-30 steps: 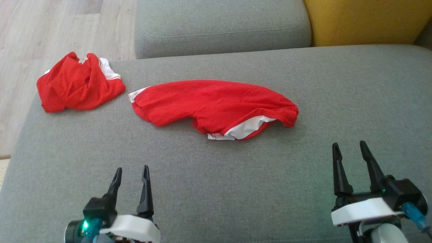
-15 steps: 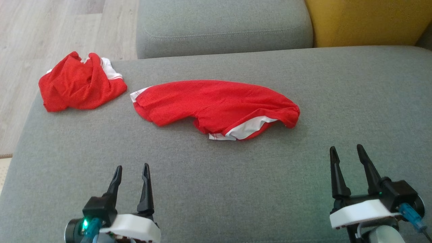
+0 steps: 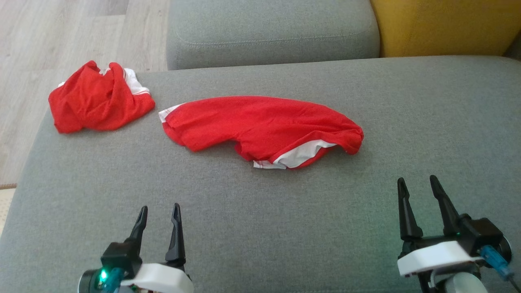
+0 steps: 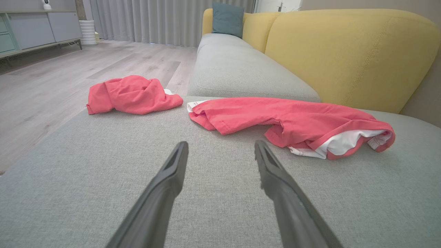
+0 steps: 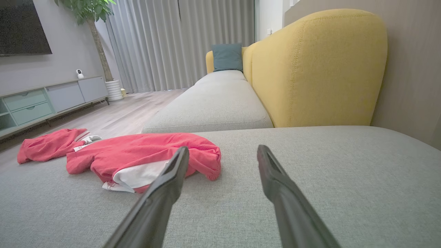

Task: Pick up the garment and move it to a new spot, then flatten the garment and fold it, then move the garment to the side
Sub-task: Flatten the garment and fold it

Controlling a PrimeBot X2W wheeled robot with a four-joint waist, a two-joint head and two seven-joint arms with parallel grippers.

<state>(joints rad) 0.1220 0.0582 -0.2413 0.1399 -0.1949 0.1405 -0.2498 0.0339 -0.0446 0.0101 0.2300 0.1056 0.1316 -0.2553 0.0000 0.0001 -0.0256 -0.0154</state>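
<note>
Now, left to right. A crumpled red garment [image 3: 97, 101] lies well ahead of our left hand [image 3: 159, 206] and off to its outer side, near the seat's edge. Left hand: fingers spread wide, nothing held, poised over the grey sofa seat [image 3: 260, 228]. The long red garment [image 3: 260, 126], which we take as the task's piece, lies ahead of both hands and between them, apart from either. Right hand [image 3: 417, 178]: likewise wide open and empty, with the garment's bunched end ahead and inward of it. We judge the cloth light, limp and not fragile; it will sag and drag. Best holds: the white-trimmed hem [image 3: 299, 156] and the corner towards our left hand, pinched through all layers.
</note>
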